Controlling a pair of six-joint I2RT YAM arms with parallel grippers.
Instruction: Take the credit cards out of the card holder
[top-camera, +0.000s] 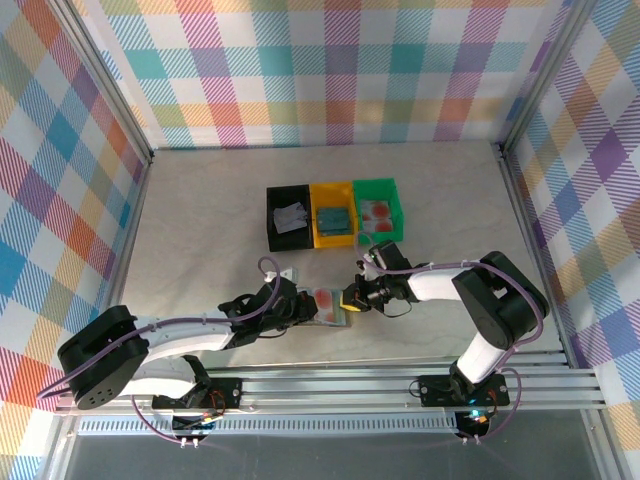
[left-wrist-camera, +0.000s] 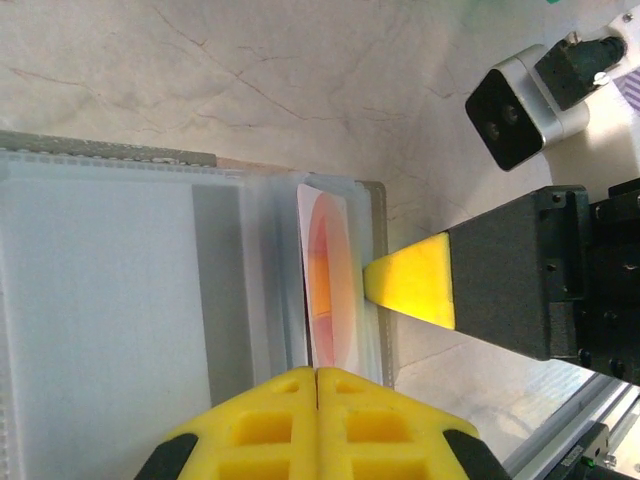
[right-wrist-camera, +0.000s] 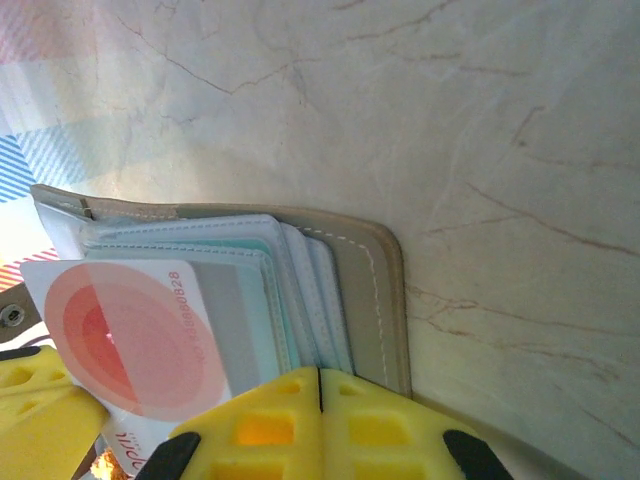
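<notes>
Walls: bright checked cloth (top-camera: 330, 70) closes in three sides, so nothing can slide off.
Worktop: pale marbled worktop (top-camera: 200, 230); the work happens at its near middle, where both arms reach.
Trays: black tray (top-camera: 272, 232), yellow tray (top-camera: 333, 242) and green tray (top-camera: 397, 215) stand touching in a row behind the work. Each holds a card, probably sorted by colour.
Card holder: the grey card holder (right-wrist-camera: 375, 280) lies open and flat between the two grippers, its pale pockets facing up.
Card: a reddish-pink card (right-wrist-camera: 130, 330) sticks partly out of a pocket, and a teal edge shows in the pocket behind it.
Left gripper: the left gripper (left-wrist-camera: 318, 378) has its fingers pressed together at the card's end. I cannot tell whether the card is pinched between them.
Right gripper: the right gripper (right-wrist-camera: 320, 385) is also closed, with its tip at the holder's outer edge, likely to steady the holder while the card slides out.
</notes>
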